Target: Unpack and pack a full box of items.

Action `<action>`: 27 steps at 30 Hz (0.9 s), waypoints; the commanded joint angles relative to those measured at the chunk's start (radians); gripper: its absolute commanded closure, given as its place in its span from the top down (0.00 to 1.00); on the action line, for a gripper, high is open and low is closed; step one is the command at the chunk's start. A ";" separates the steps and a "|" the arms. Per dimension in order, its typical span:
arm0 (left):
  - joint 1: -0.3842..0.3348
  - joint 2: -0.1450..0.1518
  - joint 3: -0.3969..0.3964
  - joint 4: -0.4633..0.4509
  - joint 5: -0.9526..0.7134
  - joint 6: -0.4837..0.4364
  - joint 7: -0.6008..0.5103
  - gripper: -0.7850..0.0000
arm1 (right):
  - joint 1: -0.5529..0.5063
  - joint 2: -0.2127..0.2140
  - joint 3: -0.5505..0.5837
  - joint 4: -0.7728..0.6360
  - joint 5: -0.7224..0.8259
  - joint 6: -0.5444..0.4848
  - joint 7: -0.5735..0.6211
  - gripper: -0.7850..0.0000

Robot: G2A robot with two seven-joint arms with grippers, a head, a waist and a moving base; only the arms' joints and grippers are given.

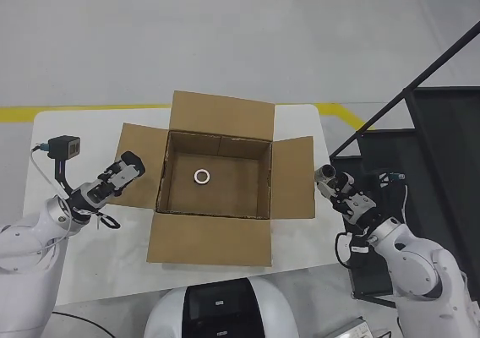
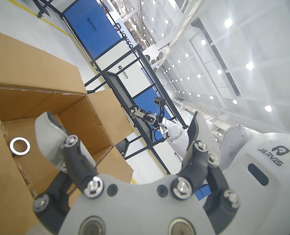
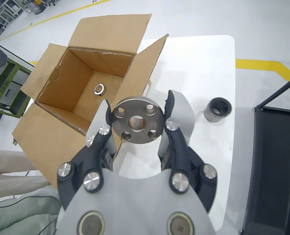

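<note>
Left of the cardboard box (image 1: 223,114), the left gripper (image 1: 130,166) hangs over the side flap, fingers spread wide and holding nothing. On the box floor, near the middle, a small metal ring (image 1: 202,176) lies flat. It looks light, rigid and smooth. Since it lies flush on the cardboard, a pinch across its outer edge from straight above seems the likeliest hold, and the deep walls leave little room to come in at a slant. Past the opposite flap, the right gripper (image 1: 326,174) is clamped on a metal flange (image 3: 137,123), one pad at each side of the rim. That disc is probably heavy for its size, stiff and slick, so an edge grip could let it swivel or slip. Beyond it, a short dark-bored metal sleeve (image 3: 217,110) stands on the tabletop, well apart from the box.
</note>
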 commanded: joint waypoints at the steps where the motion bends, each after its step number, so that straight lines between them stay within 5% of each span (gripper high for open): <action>1: 0.000 0.000 0.000 0.000 0.000 0.000 0.000 1.00 | 0.000 0.000 0.000 0.000 0.000 0.000 0.000 0.00; 21: 0.000 0.000 0.000 0.000 0.000 0.000 0.000 1.00 | 0.000 0.000 0.000 0.000 0.000 0.000 0.000 0.00; 27: 0.000 0.000 0.000 0.000 0.000 0.000 0.000 1.00 | -0.019 0.001 0.006 0.043 -0.019 0.069 -0.002 0.00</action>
